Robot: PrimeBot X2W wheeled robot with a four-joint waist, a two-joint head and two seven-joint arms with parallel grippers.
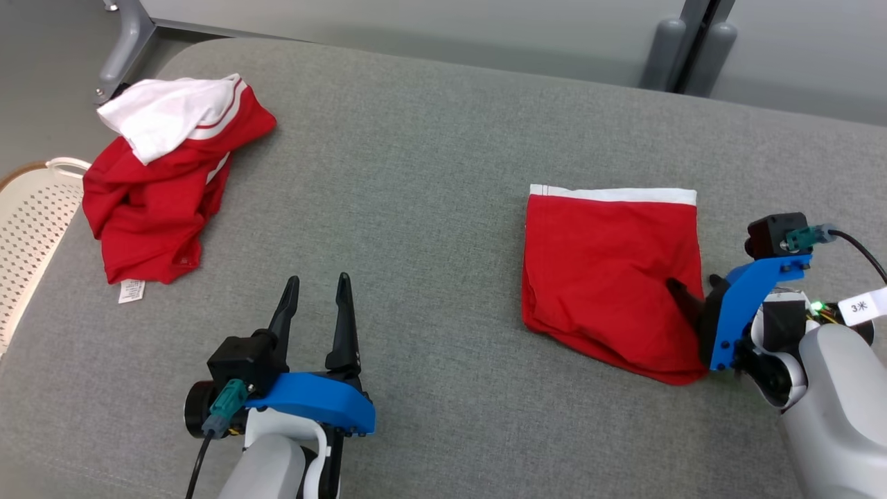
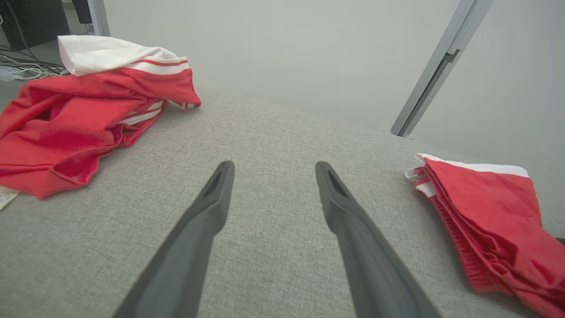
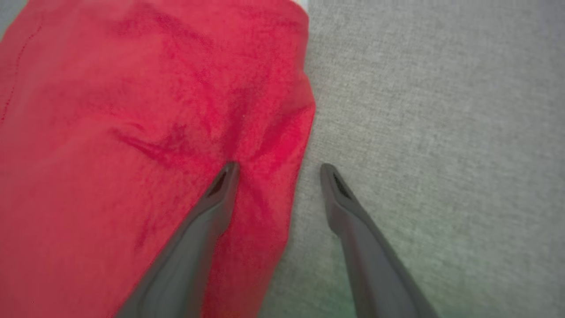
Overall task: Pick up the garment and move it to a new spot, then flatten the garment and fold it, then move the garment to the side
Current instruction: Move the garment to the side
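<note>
left gripper [image 1: 318, 278]: held low over the bare desk [image 1: 416, 208] at the front, jaws spread wide, nothing gripped.
right gripper [image 3: 279, 167]: jaws parted, nothing clamped; one finger is laid on the near right edge of the folded garment [image 1: 610, 277], the other on the desk.
folded garment: red with a white band, laid flat at the desk's right.
progress: folding is judged done; the move aside is still to come.
crumpled garment [image 1: 159, 201]: red and white, heaped at the far left.
surface and room: grey fabric cover; a pale basket [image 1: 31, 229] at the left, pale walls [image 1: 416, 21] beyond.
</note>
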